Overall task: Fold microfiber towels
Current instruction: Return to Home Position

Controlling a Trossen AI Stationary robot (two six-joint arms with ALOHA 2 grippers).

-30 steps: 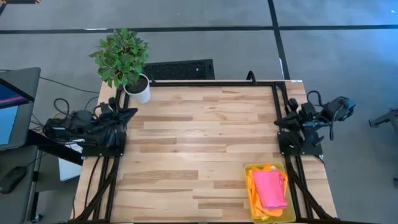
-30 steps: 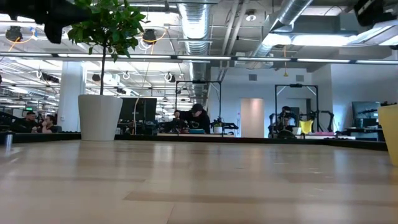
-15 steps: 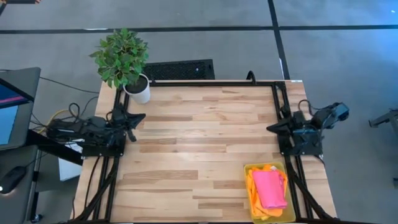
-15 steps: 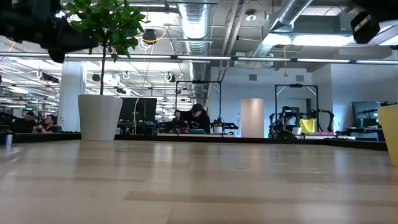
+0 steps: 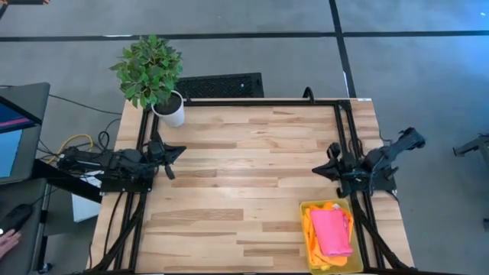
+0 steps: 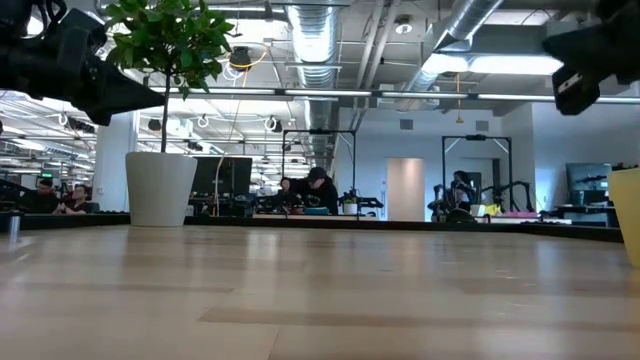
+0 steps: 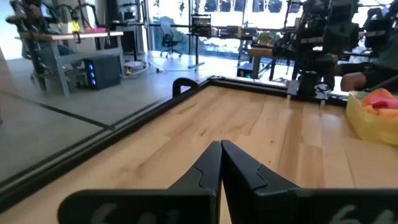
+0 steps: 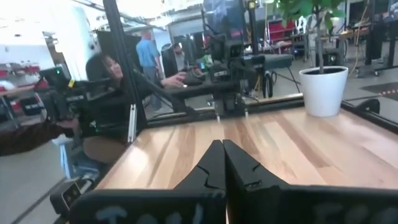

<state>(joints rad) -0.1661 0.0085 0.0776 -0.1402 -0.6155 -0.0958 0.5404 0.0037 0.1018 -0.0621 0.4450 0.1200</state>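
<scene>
Just beside your right gripper's (image 8: 221,148) fingertips, well apart from your left gripper's (image 7: 219,149), pink-over-orange microfiber towels (image 5: 331,231) lie loosely heaped in the rigid translucent yellow bin (image 5: 357,260), job apparently not yet begun; both finger pairs pressed together, empty.

Orange towels (image 5: 309,237) mostly beneath pink towel (image 5: 331,231)

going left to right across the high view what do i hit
dark screen → left tool → right tool; potted plant and yellow bin overlap the tools sideways, so left out
</scene>
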